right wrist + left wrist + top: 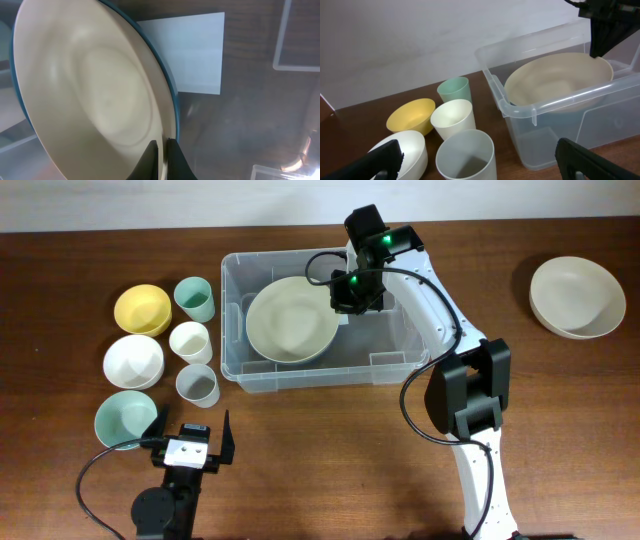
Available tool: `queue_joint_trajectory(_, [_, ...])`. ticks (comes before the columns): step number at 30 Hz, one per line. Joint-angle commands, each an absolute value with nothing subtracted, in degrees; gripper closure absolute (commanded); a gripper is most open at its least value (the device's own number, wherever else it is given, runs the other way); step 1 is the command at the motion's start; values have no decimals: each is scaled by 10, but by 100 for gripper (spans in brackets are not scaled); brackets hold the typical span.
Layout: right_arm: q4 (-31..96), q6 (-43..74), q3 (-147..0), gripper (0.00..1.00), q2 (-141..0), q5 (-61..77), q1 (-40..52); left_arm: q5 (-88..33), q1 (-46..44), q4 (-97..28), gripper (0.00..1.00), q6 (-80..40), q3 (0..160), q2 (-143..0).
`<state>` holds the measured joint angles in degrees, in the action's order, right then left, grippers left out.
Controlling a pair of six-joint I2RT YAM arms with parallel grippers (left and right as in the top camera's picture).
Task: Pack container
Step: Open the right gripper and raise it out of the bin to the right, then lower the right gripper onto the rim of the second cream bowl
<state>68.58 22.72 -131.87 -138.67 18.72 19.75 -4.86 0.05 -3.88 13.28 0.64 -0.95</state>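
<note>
The container (pixel 300 378), a large clear bin, stands at the middle of the table. A wide cream bowl (pixel 288 320) resting in a blue one leans tilted inside it. My right gripper (pixel 345 298) reaches down into the bin and is shut on the bowl's rim. In the right wrist view the two fingers pinch that rim (pixel 162 150), with the bowl (pixel 95 100) to the left and the white label (pixel 195 55) on the bin's base behind. My left gripper (pixel 192 428) stands open at the front left, holding nothing, with a grey cup (pixel 465 155) in front of it.
Left of the bin stand a yellow bowl (pixel 142 309), a green cup (pixel 194 299), a cream cup (pixel 190 341), a white bowl (pixel 133 361), the grey cup (pixel 197 385) and a mint bowl (pixel 125 420). A beige bowl (pixel 577 297) sits far right.
</note>
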Motion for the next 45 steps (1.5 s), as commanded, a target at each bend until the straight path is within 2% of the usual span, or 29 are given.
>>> queue_joint_trajectory(1, [686, 229, -1317, 96, -1392, 203, 199, -47, 3, -43, 0, 136, 5, -9])
queue_joint_trajectory(3, [685, 228, -1317, 95, -1392, 203, 198, -47, 3, -43, 0, 136, 5, -9])
queue_joint_trajectory(11, [682, 200, -1364, 73, -1381, 197, 161, -47, 3, -43, 0, 136, 5, -9])
queue_joint_trajectory(19, [741, 182, -1503, 40, -1354, 197, 100, -47, 3, -43, 0, 136, 5, -9])
queue_joint_trajectory(23, [794, 176, -1604, 16, -1353, 169, 58, -47, 3, -43, 0, 136, 5, -9])
queue_joint_trajectory(25, [828, 186, -1647, 0, -1353, 121, 32, -47, 3, -43, 0, 136, 5, -9])
queue_joint_trajectory(29, [896, 232, -1691, 1, -1354, 30, -33, -47, 3, -43, 0, 136, 5, -9])
queue_joint_trajectory(35, [959, 341, -1678, 1, -1355, -55, -155, -47, 3, -43, 0, 136, 5, -9])
queue_joint_trajectory(45, [962, 466, -1566, 1, -1358, -10, -305, -47, 3, -43, 0, 136, 5, -9])
